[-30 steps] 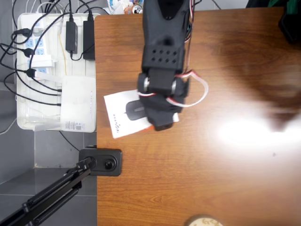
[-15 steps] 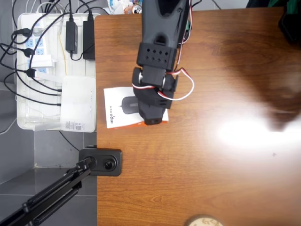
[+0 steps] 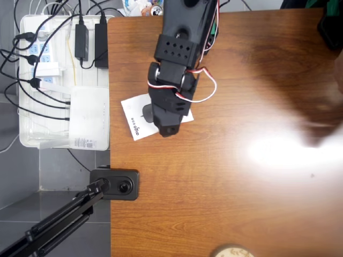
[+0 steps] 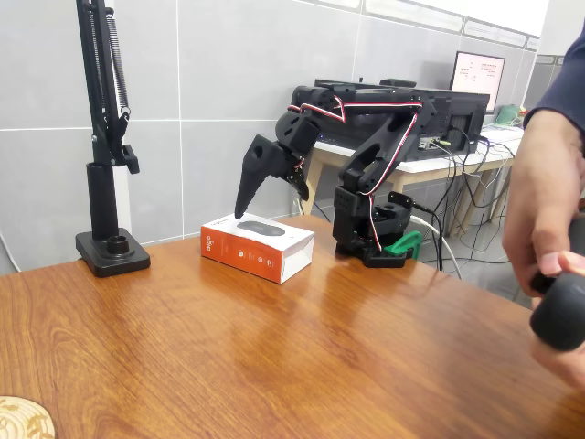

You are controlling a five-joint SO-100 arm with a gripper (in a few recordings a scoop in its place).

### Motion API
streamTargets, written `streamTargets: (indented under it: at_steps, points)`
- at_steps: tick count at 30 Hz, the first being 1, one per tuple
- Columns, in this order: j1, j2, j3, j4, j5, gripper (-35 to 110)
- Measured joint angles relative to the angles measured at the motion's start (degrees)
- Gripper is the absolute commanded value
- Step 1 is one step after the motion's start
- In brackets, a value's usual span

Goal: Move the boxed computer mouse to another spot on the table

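One fixed view reveals the gripper (image 4: 245, 208) lifted off the boxed computer mouse (image 4: 258, 246), spread unclear.

In your overhead view the arm covers the right half of the boxed computer mouse (image 3: 136, 115); its small text is unreadable. A tan disc (image 3: 231, 251) at 6 o'clock is cropped.

Office or lab, monitor (image 4: 479, 69), cabled desk (image 4: 430, 165), grey panel walls (image 4: 183, 101)
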Motion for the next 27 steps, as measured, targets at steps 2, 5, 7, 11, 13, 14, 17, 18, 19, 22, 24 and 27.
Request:
streamTargets:
  at_steps: [2, 5, 7, 11, 13, 14, 17, 18, 19, 22, 24, 27]
  points:
    - [-0.97, -0.88, -0.7, 1.14, -0.09, 60]
    - [-1.93, -3.96, -7.03, 7.12, -1.76, 35]
    - [-4.39, -6.94, -12.83, 10.02, -2.02, 15]
    - [-6.94, -10.9, -25.49, 13.1, -0.7, 0]
    - [-7.21, -9.49, -26.98, 8.96, 2.02, 0]
    - [-7.56, -8.44, -26.89, 6.15, 3.08, 0]
    - [-8.53, -3.87, -26.63, -2.29, 8.35, 0]
    - [-8.53, -2.72, -26.37, -5.8, 8.17, 0]
    - [-8.35, -2.11, -26.37, -9.93, 8.0, 0]
    - [-6.77, -1.93, -26.37, -26.81, 8.0, 0]
    - [-5.27, -2.64, -27.33, -40.25, 7.73, 0]
    - [-4.92, -2.99, -29.27, -60.03, 7.56, 0]
